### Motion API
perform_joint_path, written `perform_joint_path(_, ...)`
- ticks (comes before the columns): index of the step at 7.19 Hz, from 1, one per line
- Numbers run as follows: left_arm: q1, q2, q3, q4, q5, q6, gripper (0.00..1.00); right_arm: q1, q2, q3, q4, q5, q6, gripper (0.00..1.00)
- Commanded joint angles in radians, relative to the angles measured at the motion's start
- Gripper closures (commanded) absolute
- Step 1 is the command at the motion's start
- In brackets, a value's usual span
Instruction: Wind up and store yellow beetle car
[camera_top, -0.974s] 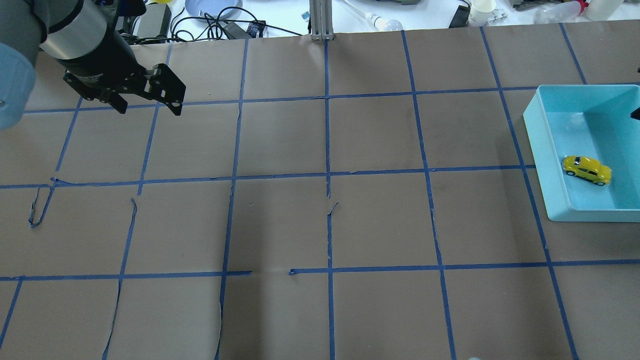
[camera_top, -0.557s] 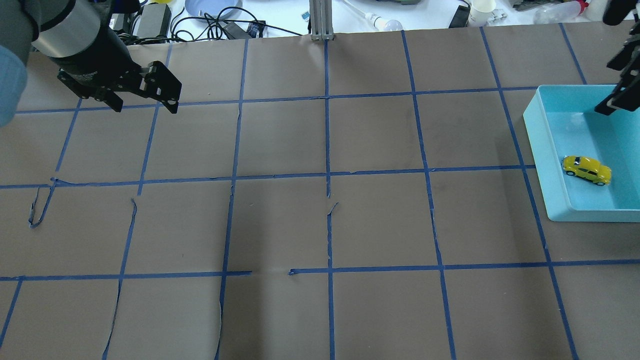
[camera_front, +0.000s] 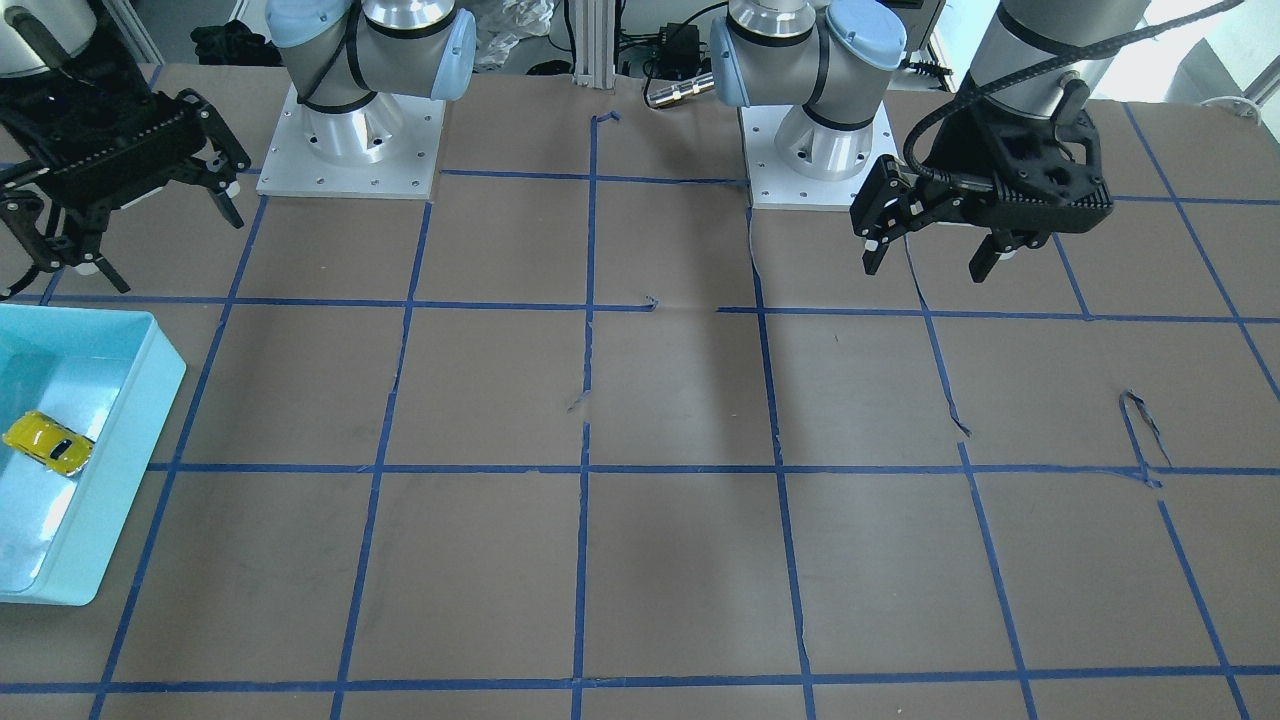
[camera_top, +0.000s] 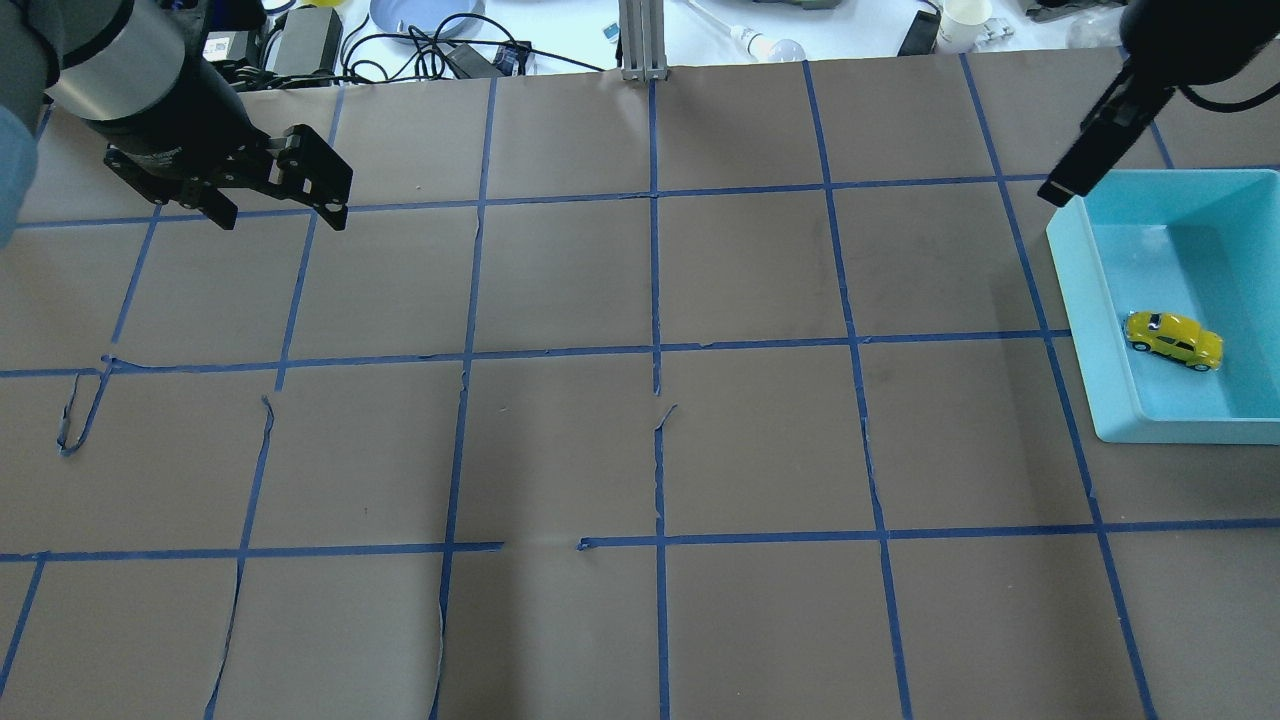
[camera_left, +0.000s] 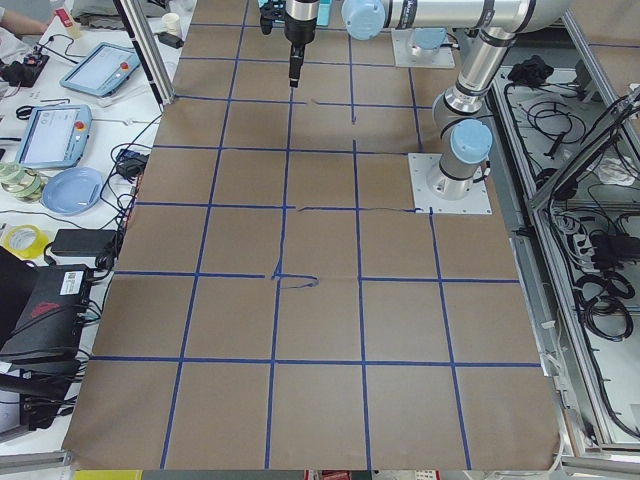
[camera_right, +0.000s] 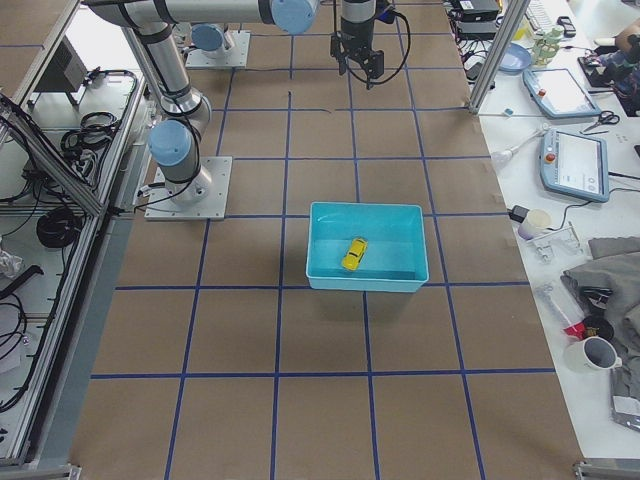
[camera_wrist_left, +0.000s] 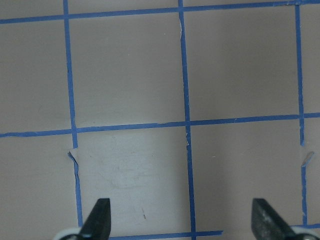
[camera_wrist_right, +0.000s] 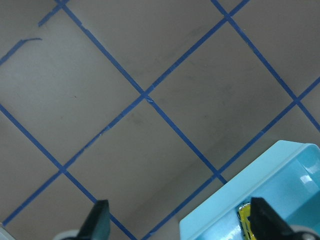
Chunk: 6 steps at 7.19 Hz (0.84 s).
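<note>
The yellow beetle car (camera_top: 1174, 340) sat inside the light-blue bin (camera_top: 1075, 300) at the overhead view's right edge, near the bin's left wall. The left gripper (camera_top: 282, 218), at upper left, and the right gripper (camera_wrist_right: 181, 220), by the bin's upper-left corner, gaped wide and empty.
</note>
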Motion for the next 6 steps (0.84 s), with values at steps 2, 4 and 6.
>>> perform_joint_path(2,-0.005,0.004,-0.002,-0.018,0.007,-0.003,0.0,0.05,0.001,0.001,-0.029,0.0,0.398,0.0)
perform_joint_path(4,-0.008,0.002,0.007,-0.04,0.007,-0.008,0.0,0.091,0.004,0.001,-0.043,0.0,0.679,0.0)
perform_joint_path(6,-0.021,-0.008,0.007,-0.038,-0.004,-0.018,0.0,0.145,0.024,0.001,-0.068,-0.003,0.813,0.0)
